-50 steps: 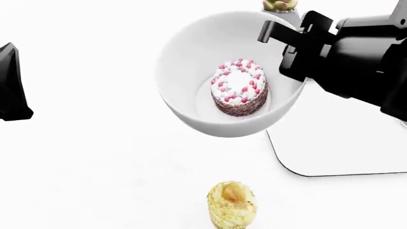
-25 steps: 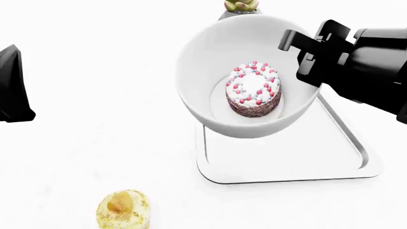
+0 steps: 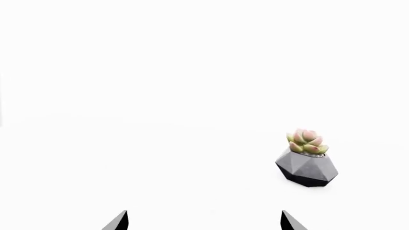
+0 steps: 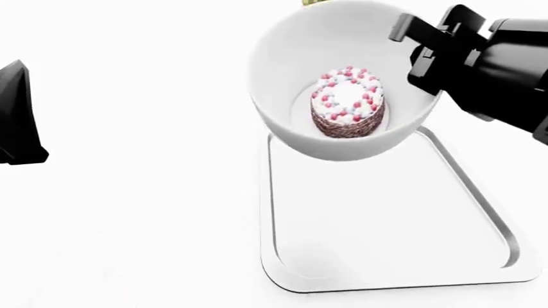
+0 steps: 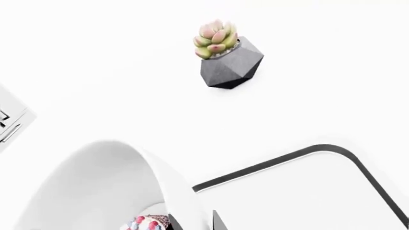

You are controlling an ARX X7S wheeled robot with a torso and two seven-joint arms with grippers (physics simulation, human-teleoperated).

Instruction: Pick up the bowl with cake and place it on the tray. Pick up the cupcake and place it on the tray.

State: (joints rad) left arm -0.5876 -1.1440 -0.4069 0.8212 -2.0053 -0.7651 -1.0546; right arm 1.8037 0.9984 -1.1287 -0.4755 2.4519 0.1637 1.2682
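Note:
The white bowl [image 4: 291, 58] hangs tilted above the far end of the silvery tray [image 4: 376, 224]. The sprinkled cake [image 4: 347, 102] sits in its bottom. My right gripper [image 4: 421, 48] is shut on the bowl's right rim. In the right wrist view one fingertip is inside and one outside the bowl wall [image 5: 108, 182], where the right gripper [image 5: 195, 223] pinches it, with the cake [image 5: 143, 223] just inside and the tray [image 5: 307, 196] below. My left gripper [image 3: 204, 221] is open with nothing between its fingertips; it shows as a black shape [image 4: 17, 119] at the far left. The cupcake is out of view.
A grey faceted plant pot [image 5: 229, 60] with a succulent stands on the white table beyond the tray's far end; the left wrist view also shows the pot [image 3: 308, 165]. A pale boxy edge [image 5: 7, 122] sits at the side of the right wrist view.
The right arm has carried the bowl up and to the right, over the tray's far end. The head view has shifted, bringing more of the tray in and dropping the cupcake out of view.

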